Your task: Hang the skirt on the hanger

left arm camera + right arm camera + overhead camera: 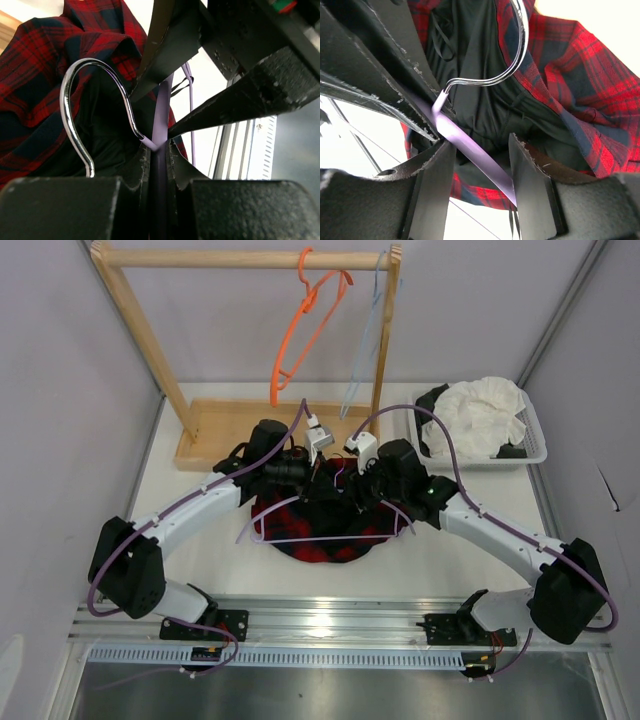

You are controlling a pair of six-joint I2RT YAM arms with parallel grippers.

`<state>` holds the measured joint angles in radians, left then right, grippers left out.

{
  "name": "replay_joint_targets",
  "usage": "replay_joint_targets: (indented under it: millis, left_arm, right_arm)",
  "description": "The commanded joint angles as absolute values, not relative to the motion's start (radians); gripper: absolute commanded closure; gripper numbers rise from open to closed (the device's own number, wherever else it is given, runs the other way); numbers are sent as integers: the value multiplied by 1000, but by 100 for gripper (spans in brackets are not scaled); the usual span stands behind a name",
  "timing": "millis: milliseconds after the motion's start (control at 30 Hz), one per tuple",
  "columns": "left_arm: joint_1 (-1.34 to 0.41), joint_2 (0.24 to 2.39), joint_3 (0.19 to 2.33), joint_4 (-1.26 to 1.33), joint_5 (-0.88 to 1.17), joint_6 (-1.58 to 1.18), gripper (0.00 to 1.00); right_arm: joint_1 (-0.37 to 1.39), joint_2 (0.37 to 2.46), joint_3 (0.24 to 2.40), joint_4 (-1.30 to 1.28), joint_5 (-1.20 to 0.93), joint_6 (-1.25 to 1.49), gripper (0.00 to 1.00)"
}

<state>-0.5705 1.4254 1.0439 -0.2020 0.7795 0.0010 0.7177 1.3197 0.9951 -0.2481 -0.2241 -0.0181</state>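
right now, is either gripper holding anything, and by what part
Left gripper pinches the hanger at its neck below the hook; right gripper is open around it.

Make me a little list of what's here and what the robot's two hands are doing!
skirt: red and black plaid, bunched on the table between the arms
hanger: lavender with a silver hook, over the skirt
left gripper: shut on the hanger just below its hook
right gripper: open, one finger on each side of the hanger's bar
rack: wooden, at the back, holding an orange hanger and a pale blue hanger
basket: white, back right, holding white fabric
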Motion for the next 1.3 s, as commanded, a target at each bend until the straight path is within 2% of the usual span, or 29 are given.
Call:
replay_joint_targets:
  millis: [0,33,133,167,233,267,400,467,567,667,767,1033,1267]
  left_arm:
    - [-586,1428,1098,-144,841,14,100]
    - [-587,1430,1100,-144,838,14,100]
    - [-594,1431,1101,-147,833,12,100]
    - [-594,1431,1103,-150,828,14,100]
    - [-595,1430,1101,-152,815,12,100]
    - [-597,1427,1100,-152,805,11,100]
    - [-597,1427,1097,-158,749,8,100]
    - [-597,1422,1095,-158,720,8,99]
    - [-597,1411,1101,-166,652,-21,89]
    - [-597,1394,1112,-184,556,-29,72]
    - [-597,1365,1121,-218,490,-35,64]
    - [-595,1304,1135,-359,200,-35,59]
    - [-595,1252,1089,-350,286,-15,53]
  right_arm:
    - [729,1322,993,-152,-137,-8,49]
    - [736,1321,991,-146,-117,-6,49]
    - [745,1318,988,-132,-65,-6,62]
    - [750,1313,986,-126,-51,-6,71]
    - [758,1304,976,-121,-14,-5,79]
    - [764,1292,971,-121,-3,-6,88]
    - [779,1261,951,-132,83,-8,99]
    - [790,1249,945,-140,112,-11,100]
    - [810,1227,937,-153,181,-20,100]
    - [828,1221,934,-160,213,-25,100]
    - [831,1216,925,-156,238,-23,100]
    - [831,1213,927,-181,285,-29,100]
    - [831,1224,923,-184,301,-34,100]
